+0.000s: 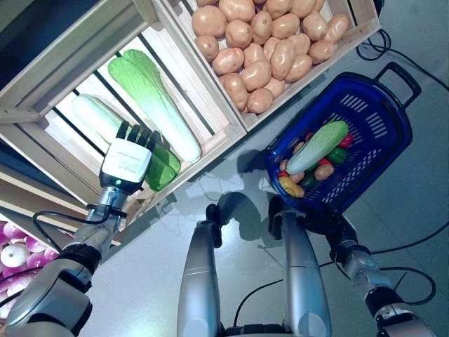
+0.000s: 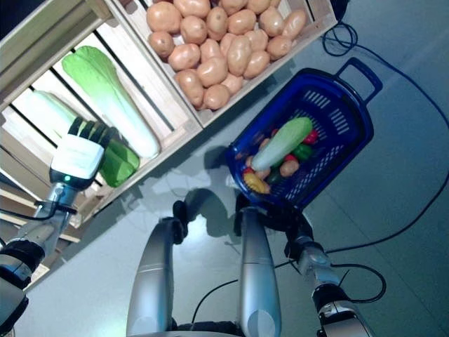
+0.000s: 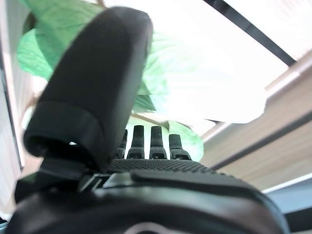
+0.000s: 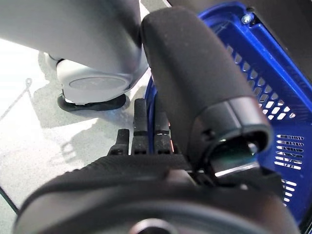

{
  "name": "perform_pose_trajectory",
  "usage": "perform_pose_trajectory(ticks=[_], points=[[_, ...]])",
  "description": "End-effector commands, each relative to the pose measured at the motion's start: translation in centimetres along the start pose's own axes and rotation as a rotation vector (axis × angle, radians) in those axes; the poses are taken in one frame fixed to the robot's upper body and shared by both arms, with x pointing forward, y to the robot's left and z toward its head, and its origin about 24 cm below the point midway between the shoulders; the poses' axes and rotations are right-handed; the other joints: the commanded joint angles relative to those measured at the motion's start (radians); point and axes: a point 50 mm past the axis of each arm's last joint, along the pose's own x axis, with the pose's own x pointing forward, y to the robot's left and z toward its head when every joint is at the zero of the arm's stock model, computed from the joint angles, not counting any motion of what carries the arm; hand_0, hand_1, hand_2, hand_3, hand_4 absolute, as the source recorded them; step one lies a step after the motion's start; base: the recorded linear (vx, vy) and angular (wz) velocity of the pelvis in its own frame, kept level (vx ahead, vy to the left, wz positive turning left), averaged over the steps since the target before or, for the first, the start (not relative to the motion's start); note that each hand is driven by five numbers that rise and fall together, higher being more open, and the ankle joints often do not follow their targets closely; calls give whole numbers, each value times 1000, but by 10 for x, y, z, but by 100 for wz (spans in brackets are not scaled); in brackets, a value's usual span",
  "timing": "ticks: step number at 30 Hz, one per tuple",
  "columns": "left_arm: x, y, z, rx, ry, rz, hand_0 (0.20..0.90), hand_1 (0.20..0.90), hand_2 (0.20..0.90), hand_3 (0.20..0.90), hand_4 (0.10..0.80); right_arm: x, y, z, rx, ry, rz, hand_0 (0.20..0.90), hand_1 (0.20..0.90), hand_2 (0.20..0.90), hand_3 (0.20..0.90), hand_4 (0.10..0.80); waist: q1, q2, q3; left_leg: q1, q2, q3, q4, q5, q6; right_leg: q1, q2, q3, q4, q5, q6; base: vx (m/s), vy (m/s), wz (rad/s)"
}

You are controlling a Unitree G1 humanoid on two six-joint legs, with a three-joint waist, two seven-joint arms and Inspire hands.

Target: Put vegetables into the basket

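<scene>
My left hand lies on a long cabbage with a white stem and green leaves, at the front of a wooden crate on the stand. Its fingers are straight over the cabbage, and the green leaf shows past them in the left wrist view. The blue basket stands on the floor to the right. It holds a pale green cabbage, a green pepper, a yellow piece and red and brown pieces. My right hand is beside the basket's near rim, fingers straight.
A second long cabbage lies just beyond my left hand in the same crate. The wooden stand runs along the left and top. Grey floor lies open around the basket.
</scene>
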Motion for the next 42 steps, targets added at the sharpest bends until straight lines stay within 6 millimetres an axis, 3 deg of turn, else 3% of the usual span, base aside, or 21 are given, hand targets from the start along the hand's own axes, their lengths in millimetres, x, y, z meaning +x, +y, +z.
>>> perform_pose_trajectory(ticks=[1, 16, 17, 18, 20, 21, 36, 41, 42], points=[[19, 16, -28, -15, 145, 70, 900, 900, 900, 900, 800, -17, -26, -20, -50, 63, -90, 900, 900, 900, 900, 800, -10, 8, -19, -7, -39, 87, -29, 26, 73, 54, 13, -10, -43, 66, -22, 0, 0, 0], [38, 27, -29, -23, 120, 62, 900, 900, 900, 900, 800, -12, -25, -6, -52, 21, -88, 900, 900, 900, 900, 800, -17, 8, -3, -34, -43, 86, -36, 23, 67, 25, 18, -10, -49, 65, -28, 0, 0, 0], [40, 28, -30, -26, 125, 58, 801, 801, 801, 801, 734, -11, -24, -4, -51, 17, -86, 900, 900, 900, 900, 800, -18, 7, -2, -35, -44, 87, -39, 23, 67, 24, 18, -11, -51, 65, -27, 0, 0, 0], [41, 28, -29, -25, 117, 55, 585, 585, 585, 585, 590, -11, -24, -4, -53, 15, -85, 900, 900, 900, 900, 800, -19, 7, -2, -36, -44, 88, -41, 24, 66, 22, 18, -10, -51, 66, -27, 0, 0, 0], [42, 28, -29, -27, 122, 50, 434, 434, 434, 434, 489, -10, -23, -3, -51, 12, -84, 900, 900, 900, 900, 800, -19, 7, -2, -35, -44, 89, -43, 23, 67, 22, 18, -11, -54, 67, -26, 0, 0, 0], [41, 28, -29, -27, 120, 48, 300, 300, 300, 300, 400, -10, -22, -2, -51, 11, -82, 900, 900, 900, 900, 800, -19, 7, -2, -35, -44, 89, -46, 24, 66, 23, 18, -10, -56, 68, -25, 0, 0, 0], [38, 29, -36, -80, 218, 107, 300, 300, 300, 300, 400, -9, -19, -2, -49, 12, -69, 900, 900, 900, 900, 800, -15, -2, -2, 49, -45, 94, -95, 25, 57, 103, 21, -16, -114, 72, -18, 0, 0, 0], [43, 33, -35, -169, 244, 155, 300, 300, 300, 300, 400, -8, -15, -9, -15, 32, -47, 900, 900, 900, 900, 800, -10, -12, -16, 143, -52, 88, -182, 52, 44, 193, 19, -23, -195, 94, -5, 15, -38, 0], [44, 34, -33, -203, 255, 185, 300, 300, 300, 300, 400, -8, -12, -11, 4, 31, -32, 900, 900, 900, 900, 800, -8, -18, -29, 167, -59, 87, -240, 97, 45, 217, 17, -32, -254, 133, -7, -19, -48, 0]])
